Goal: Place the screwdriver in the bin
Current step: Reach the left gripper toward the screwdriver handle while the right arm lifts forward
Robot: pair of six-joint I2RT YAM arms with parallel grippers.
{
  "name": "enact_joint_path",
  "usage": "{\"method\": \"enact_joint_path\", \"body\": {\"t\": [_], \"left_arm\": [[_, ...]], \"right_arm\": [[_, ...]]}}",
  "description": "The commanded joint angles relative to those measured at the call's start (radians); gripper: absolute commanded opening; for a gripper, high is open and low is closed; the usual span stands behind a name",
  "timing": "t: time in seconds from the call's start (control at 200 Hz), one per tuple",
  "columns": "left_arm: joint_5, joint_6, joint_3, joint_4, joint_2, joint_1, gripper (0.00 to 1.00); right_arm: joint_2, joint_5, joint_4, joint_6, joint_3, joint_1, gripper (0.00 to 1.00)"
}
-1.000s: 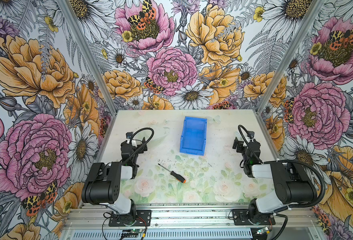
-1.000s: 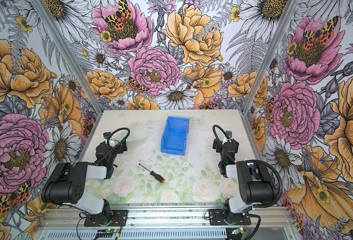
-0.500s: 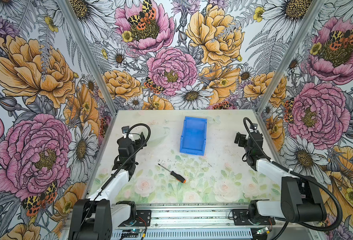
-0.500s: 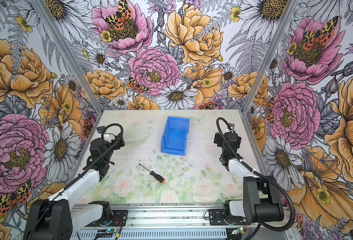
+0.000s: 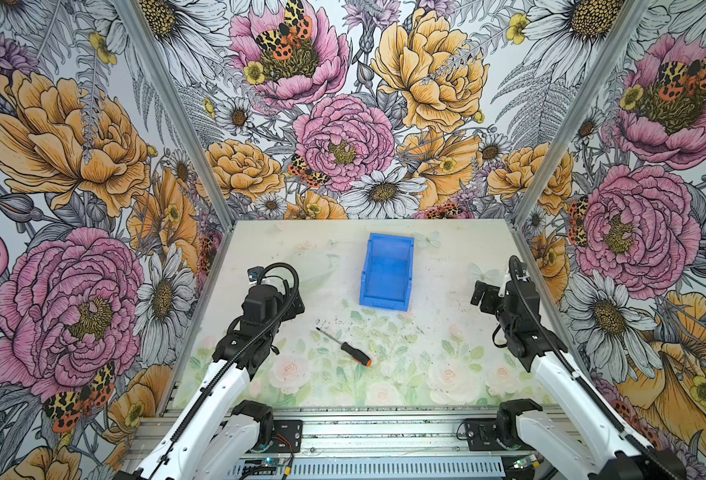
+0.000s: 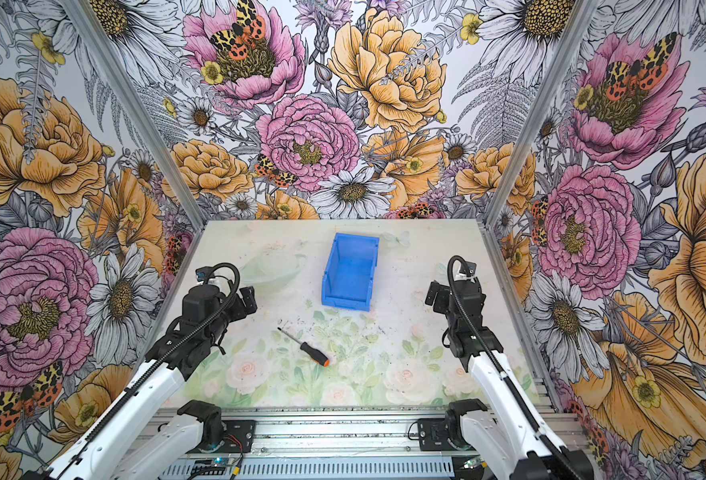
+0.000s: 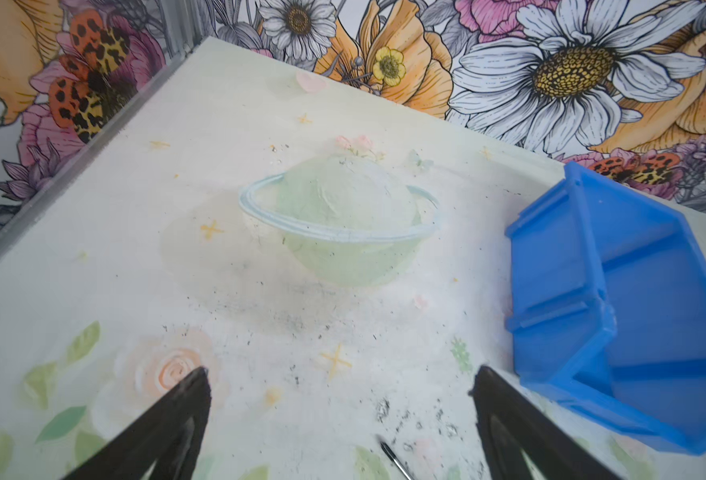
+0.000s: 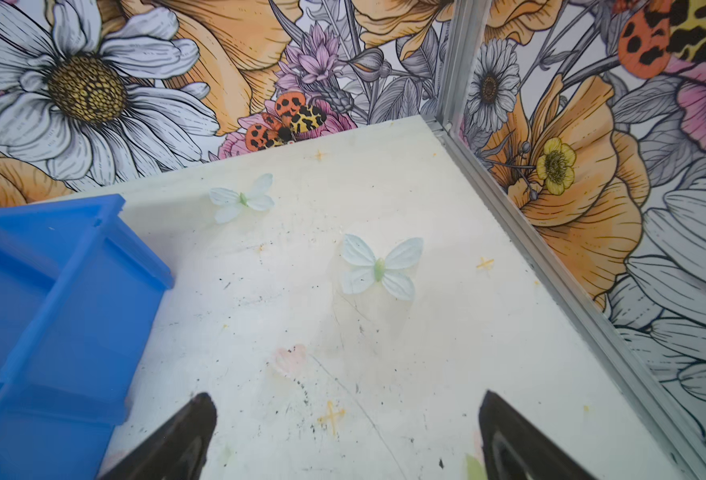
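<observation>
The screwdriver [image 5: 346,348] [image 6: 304,348], with a thin dark shaft and a black handle ending in orange, lies flat on the table in both top views. The blue bin [image 5: 384,302] [image 6: 345,304] stands farther back, its low lip toward the screwdriver. My left gripper [image 5: 295,302] [image 6: 248,300] [image 7: 341,374] hovers open to the left of the shaft tip. Only that tip [image 7: 393,457] shows in the left wrist view, with the bin [image 7: 550,266] beside it. My right gripper [image 5: 481,296] [image 6: 435,297] [image 8: 347,397] is open and empty, to the right of the bin [image 8: 72,291].
Floral walls with metal corner posts [image 5: 517,216] close in the table on three sides. An aluminium rail [image 5: 384,432] carrying both arm bases runs along the near edge. Printed flowers, butterflies and dark scuff marks cover the tabletop.
Both arms have unfolded from their tucked poses and both open grippers now sit higher above the table. The screwdriver and the bin have not moved.
</observation>
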Motion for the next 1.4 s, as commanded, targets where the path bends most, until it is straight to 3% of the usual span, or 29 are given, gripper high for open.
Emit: {"method": "enact_joint_path", "body": {"t": [0.0, 0.115, 0.34, 0.601, 0.891, 1.176, 1.396], "left_arm": [[0.003, -0.15, 0.038, -0.14, -0.014, -0.053, 0.99], [0.046, -0.217, 0.039, -0.145, 0.003, -0.134, 0.99], [-0.054, -0.419, 0.043, -0.197, 0.055, -0.339, 0.99], [-0.032, -0.602, 0.025, -0.246, 0.163, -0.47, 0.99], [-0.031, -0.75, 0.041, -0.246, 0.323, -0.546, 0.99], [-0.002, -0.709, 0.163, -0.245, 0.547, -0.582, 0.96], [0.011, -0.687, 0.228, -0.244, 0.653, -0.602, 0.87]], "right_arm": [[-0.095, -0.01, -0.128, 0.047, -0.017, 0.017, 0.99], [-0.177, -0.024, -0.219, 0.035, -0.017, 0.021, 0.99], [-0.267, -0.116, -0.296, 0.041, 0.001, 0.028, 0.99], [-0.155, -0.225, -0.312, 0.046, 0.031, 0.053, 0.99], [-0.09, -0.214, -0.301, 0.011, 0.037, 0.097, 0.99], [-0.076, -0.201, -0.281, -0.03, 0.037, 0.101, 1.0], [-0.081, -0.199, -0.269, -0.041, 0.03, 0.103, 0.99]]}}
